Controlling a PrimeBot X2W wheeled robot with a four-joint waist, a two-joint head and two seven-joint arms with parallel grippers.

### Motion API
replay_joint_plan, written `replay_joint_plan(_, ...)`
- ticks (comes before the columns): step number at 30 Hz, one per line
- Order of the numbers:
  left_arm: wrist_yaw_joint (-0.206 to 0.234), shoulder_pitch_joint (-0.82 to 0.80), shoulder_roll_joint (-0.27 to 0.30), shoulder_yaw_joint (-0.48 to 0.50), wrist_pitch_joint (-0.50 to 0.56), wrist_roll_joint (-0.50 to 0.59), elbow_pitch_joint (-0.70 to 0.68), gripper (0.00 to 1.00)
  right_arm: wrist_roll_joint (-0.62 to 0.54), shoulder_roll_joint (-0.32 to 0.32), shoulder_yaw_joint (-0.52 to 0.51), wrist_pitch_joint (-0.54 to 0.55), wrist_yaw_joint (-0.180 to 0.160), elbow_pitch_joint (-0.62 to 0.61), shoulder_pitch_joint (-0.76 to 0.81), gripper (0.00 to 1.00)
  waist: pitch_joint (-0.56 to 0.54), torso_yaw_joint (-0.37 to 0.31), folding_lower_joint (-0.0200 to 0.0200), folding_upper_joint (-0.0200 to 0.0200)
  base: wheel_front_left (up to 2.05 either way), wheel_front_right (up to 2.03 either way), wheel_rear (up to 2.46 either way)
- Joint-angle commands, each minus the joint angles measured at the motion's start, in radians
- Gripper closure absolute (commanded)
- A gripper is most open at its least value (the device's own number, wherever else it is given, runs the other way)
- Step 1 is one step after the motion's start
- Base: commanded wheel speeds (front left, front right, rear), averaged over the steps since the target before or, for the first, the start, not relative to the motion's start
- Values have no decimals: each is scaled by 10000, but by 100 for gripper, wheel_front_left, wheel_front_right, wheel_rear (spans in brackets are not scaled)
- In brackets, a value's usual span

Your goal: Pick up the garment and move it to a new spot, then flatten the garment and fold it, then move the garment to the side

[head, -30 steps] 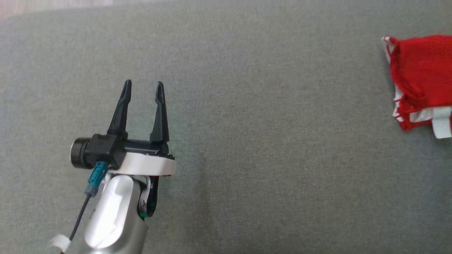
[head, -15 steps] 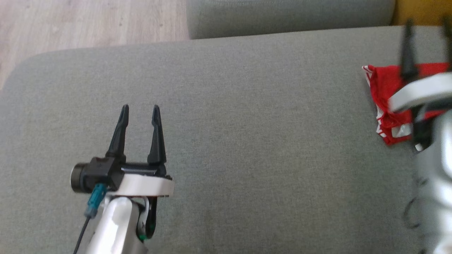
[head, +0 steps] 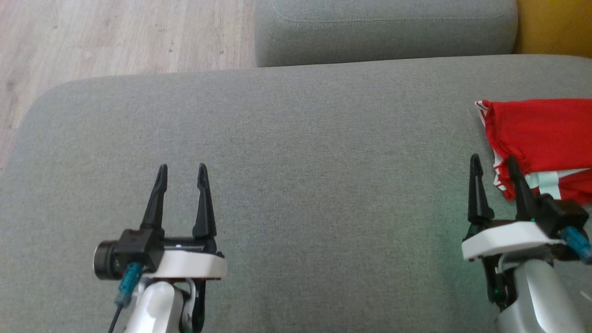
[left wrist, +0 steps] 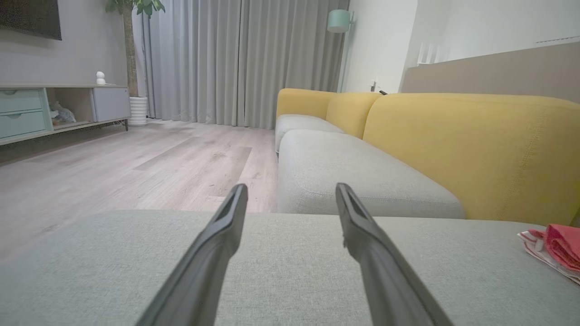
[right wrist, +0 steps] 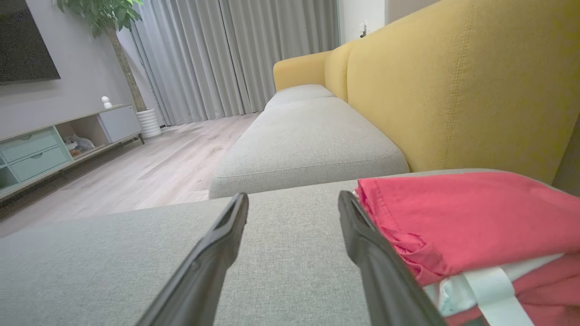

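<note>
Here, one garment (head: 545, 129), two grippers (head: 181, 165) (head: 492, 157), jaws apart

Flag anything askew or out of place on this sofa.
Nothing serious. The folded red garment lies at the right of the grey cushion; its fold is a little untidy, with white fabric poking out at the near edge.

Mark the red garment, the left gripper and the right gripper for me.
red garment (head: 541, 132), head view, on its flat red top layer.
left gripper (head: 181, 167), head view, midway between its open fingertips.
right gripper (head: 493, 159), head view, midway between its open fingertips.
</note>
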Motion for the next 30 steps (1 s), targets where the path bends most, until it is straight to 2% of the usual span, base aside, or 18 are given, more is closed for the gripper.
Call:
replay_joint_plan(1, 82, -165, 60, 346, -51, -8, -340, 0, 71, 2, 303, -114, -7, -371, -250, 0, -7, -12, 1, -1, 0, 0, 0)
replay_joint_plan(23, 230, -116, 60, 456, -51, -293, 49, 0, 72, 6, 716, -146, -7, -861, 143, 0, -55, -171, 1, -1, 0, 0, 0)
replay_joint_plan(30, 193, -155, 60, 566, -51, -708, 74, 0, 98, 6, 756, -146, -7, -917, 128, 0, -49, -191, 1, -1, 0, 0, 0)
